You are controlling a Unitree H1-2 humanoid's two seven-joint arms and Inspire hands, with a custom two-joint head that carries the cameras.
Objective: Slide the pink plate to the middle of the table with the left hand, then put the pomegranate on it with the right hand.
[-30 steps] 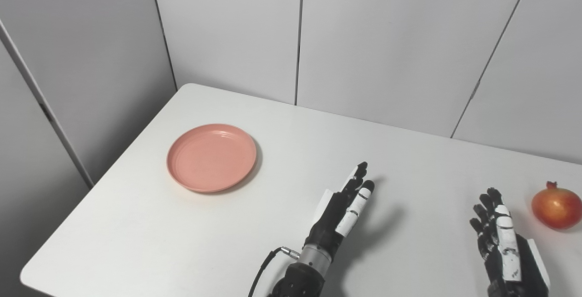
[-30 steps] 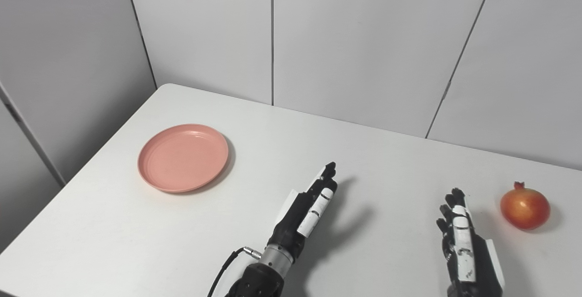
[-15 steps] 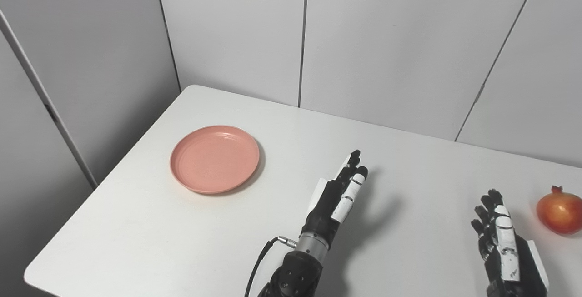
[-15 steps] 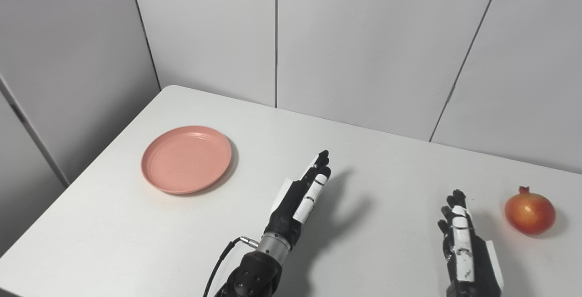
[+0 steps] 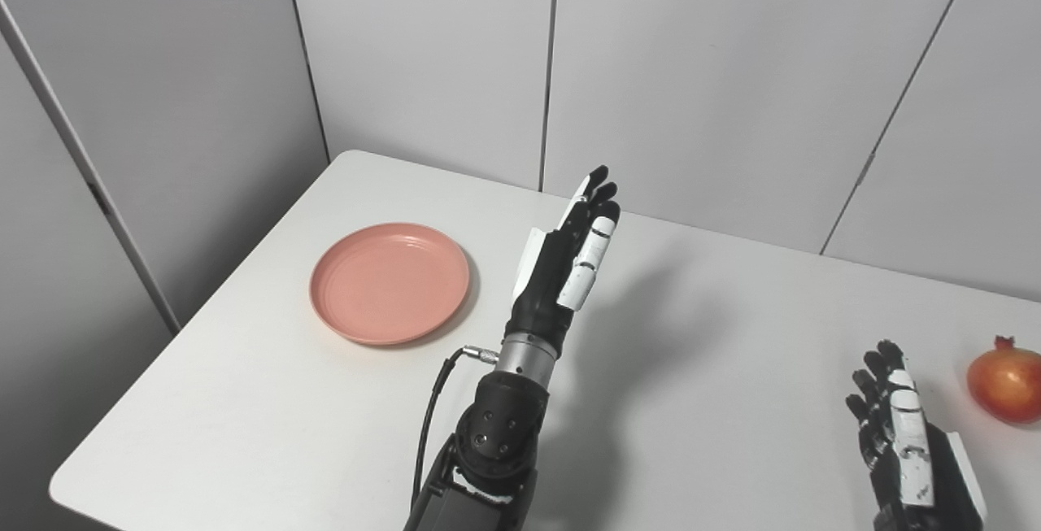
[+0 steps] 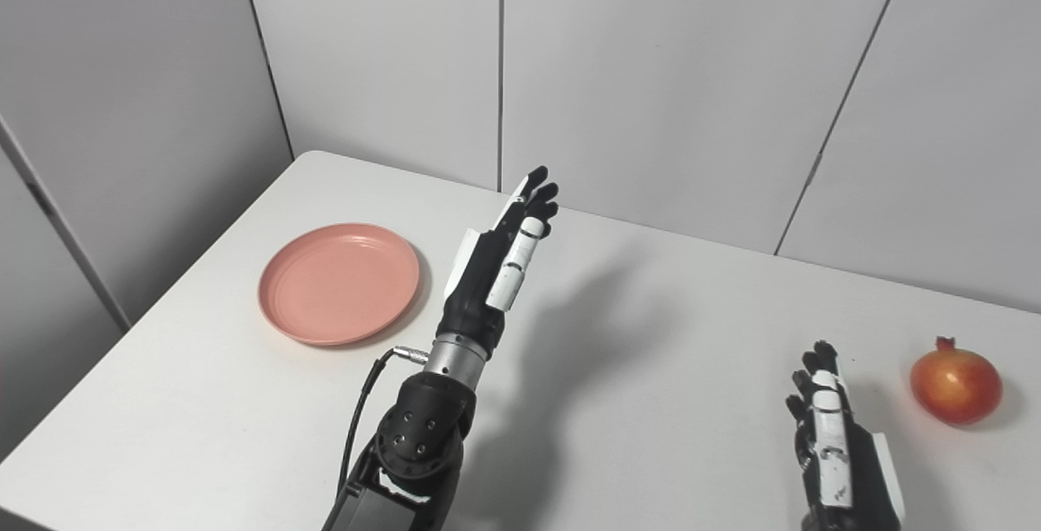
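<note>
The pink plate (image 5: 389, 282) lies flat and bare on the left part of the white table (image 5: 699, 328). My left hand (image 5: 568, 259) is raised above the table just right of the plate, fingers straight and together, holding nothing and not touching the plate. The red-orange pomegranate (image 5: 1007, 379) rests at the table's right side. My right hand (image 5: 903, 432) stays low near the front edge, left of the pomegranate and apart from it, fingers extended and empty.
Grey wall panels (image 5: 699, 67) stand close behind the table's far edge. Another panel (image 5: 146, 108) flanks the left side. A black cable (image 5: 431, 401) loops from my left wrist. The table's rounded front-left corner (image 5: 65, 486) lies near the picture's bottom left.
My left hand has lifted and travelled forward and leftward, now standing beside the plate. The right hand, plate and pomegranate have stayed put; the camera has shifted slightly.
</note>
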